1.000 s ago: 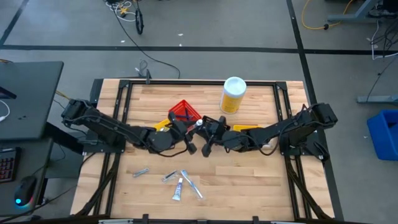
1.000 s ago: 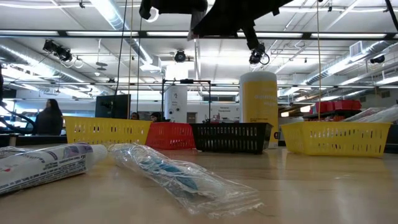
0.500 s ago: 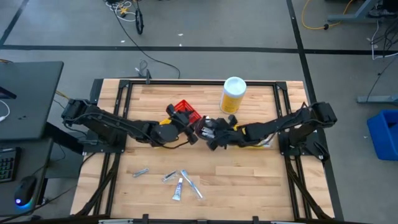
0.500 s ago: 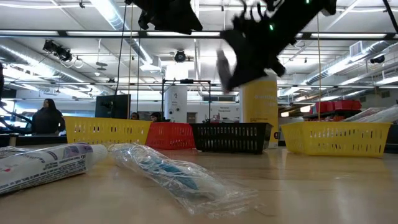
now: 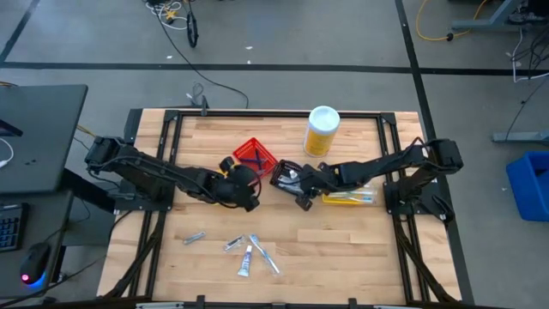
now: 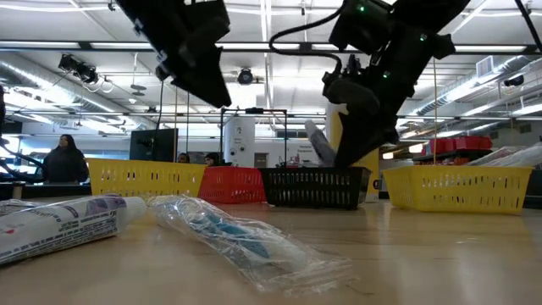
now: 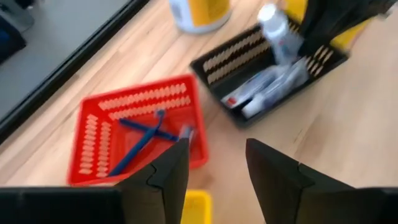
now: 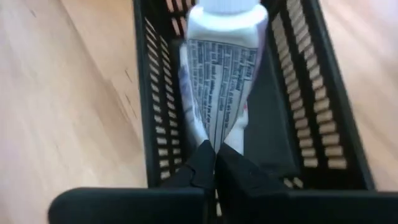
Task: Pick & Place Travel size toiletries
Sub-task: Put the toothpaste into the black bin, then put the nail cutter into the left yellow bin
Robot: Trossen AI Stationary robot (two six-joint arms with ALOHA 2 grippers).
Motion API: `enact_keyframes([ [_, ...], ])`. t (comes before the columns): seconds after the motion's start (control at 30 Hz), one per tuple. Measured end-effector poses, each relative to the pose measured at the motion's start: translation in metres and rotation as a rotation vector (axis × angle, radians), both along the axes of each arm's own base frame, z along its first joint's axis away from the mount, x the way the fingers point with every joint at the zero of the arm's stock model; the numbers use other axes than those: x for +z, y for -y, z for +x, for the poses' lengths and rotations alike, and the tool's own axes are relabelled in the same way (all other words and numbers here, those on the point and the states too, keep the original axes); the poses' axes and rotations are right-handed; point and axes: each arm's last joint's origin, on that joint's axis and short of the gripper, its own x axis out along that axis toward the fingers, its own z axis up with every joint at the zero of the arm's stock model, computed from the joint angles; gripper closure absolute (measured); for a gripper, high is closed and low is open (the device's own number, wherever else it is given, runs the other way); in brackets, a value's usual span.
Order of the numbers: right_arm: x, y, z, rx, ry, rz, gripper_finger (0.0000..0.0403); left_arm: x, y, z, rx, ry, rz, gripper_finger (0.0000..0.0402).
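Tube (image 8: 219, 81) orientation is fixed by the right gripper (image 8: 214, 163): the crimped tail is pinched between the closed fingers, and the capped end is pointed away from the wrist, tilted up above the black bin (image 8: 314, 93). The long axis is aligned with the bin's length. The bin is located near the centre of the tabletop (image 5: 343, 240), just beside the red bin (image 5: 256, 155), in which blue-handled razors (image 7: 144, 134) are laid crossed. The left gripper (image 7: 216, 171) is held above the red bin, fingers apart, nothing gripped. Further toiletries (image 5: 253, 249) are scattered toward the near edge.
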Motion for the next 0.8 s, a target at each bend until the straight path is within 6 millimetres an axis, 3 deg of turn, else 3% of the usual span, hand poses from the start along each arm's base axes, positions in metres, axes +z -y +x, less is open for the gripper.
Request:
enact_keyframes([
  [0.23, 0.001, 0.004, 0.001, 0.007, 0.007, -0.028, 0.0329, -0.005, -0.002, -0.007, 0.0, -0.095, 0.015, 0.0247],
  [0.43, 0.003, 0.004, 0.002, 0.064, 0.013, -0.062, 0.0276, -0.009, 0.008, -0.012, -0.191, -0.229, -0.018, 0.0253],
  [0.57, 0.015, 0.001, 0.002, 0.099, 0.052, -0.077, 0.0258, 0.002, 0.015, -0.02, -0.261, -0.216, 0.033, 0.0259],
  [0.8, 0.056, -0.01, -0.008, 0.193, 0.17, -0.119, 0.0259, 0.041, 0.012, -0.062, -0.243, -0.053, 0.041, 0.027],
])
